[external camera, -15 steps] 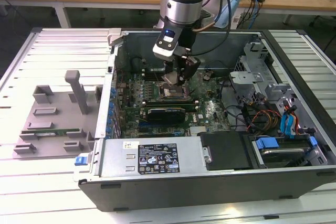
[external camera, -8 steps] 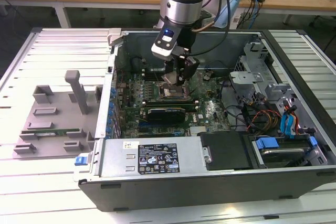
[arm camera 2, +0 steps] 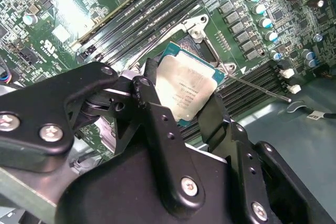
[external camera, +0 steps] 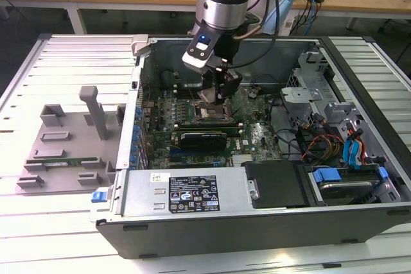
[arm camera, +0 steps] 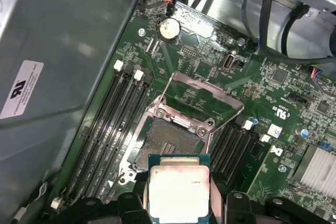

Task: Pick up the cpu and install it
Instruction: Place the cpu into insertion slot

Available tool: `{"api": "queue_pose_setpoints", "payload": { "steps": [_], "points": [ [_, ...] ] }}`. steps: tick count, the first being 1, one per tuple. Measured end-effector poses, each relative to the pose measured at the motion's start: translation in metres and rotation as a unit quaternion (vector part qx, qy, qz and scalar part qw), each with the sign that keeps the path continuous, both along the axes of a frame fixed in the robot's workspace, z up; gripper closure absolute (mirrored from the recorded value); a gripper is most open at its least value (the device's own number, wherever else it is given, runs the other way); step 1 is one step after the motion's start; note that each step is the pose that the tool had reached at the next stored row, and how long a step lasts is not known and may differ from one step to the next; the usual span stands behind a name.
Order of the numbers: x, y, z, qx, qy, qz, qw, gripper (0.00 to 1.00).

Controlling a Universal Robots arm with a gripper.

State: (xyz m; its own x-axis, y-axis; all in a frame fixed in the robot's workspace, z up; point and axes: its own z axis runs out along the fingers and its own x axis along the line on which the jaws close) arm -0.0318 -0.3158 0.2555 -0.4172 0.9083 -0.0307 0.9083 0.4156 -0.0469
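Note:
The cpu (arm camera 2: 188, 86) is a small silver-topped square chip with a teal-green rim, held flat between the black fingers (arm camera 2: 151, 90) of my gripper (arm camera 2: 184, 98), which is shut on its two opposite edges. In the first wrist view the cpu (arm camera: 178, 190) hangs just short of the open socket (arm camera: 165, 145), whose metal bracket (arm camera: 202, 95) is swung up. In the exterior view my gripper (external camera: 215, 94) hovers low over the socket (external camera: 209, 114) on the green motherboard (external camera: 257, 136) inside the open computer case.
Memory slots (arm camera: 113, 114) flank the socket on both sides. The case walls (external camera: 144, 62), a power supply (external camera: 186, 190), a drive cage (external camera: 308, 75) and loose cables (external camera: 321, 145) ring the board. A grey parts holder (external camera: 64, 139) lies at the exterior view's left.

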Motion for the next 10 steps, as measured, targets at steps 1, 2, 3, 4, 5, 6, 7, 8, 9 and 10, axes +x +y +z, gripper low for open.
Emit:
{"api": "queue_pose_setpoints", "payload": {
  "steps": [1, 2, 3, 4, 5, 6, 7, 8, 9, 10],
  "points": [
    [0.0000, 0.0000, 0.0000, 0.0000, 0.0000, -0.005, 1.0000, 0.45],
    [0.0000, 0.0000, 0.0000, 0.0000, 0.0000, -0.009, 1.0000, 0.45],
    [0.0000, 0.0000, 0.0000, 0.0000, 0.0000, -0.013, 0.9999, 0.45],
    [0.0000, 0.0000, 0.0000, 0.0000, 0.0000, -0.017, 0.9999, 0.45],
    [0.0000, 0.0000, 0.0000, 0.0000, 0.0000, -0.022, 0.9998, 0.45],
    [0.0000, 0.0000, 0.0000, 0.0000, 0.0000, -0.026, 0.9997, 0.45],
    [0.0000, 0.0000, 0.0000, 0.0000, 0.0000, -0.031, 0.9995, 0.45],
    [0.0000, 0.0000, 0.0000, 0.0000, 0.0000, -0.036, 0.9994, 0.45],
    [0.0000, 0.0000, 0.0000, 0.0000, 0.0000, -0.041, 0.9992, 0.45],
    [0.0000, 0.0000, 0.0000, 0.0000, 0.0000, -0.045, 0.9990, 0.45]
  ]
}}
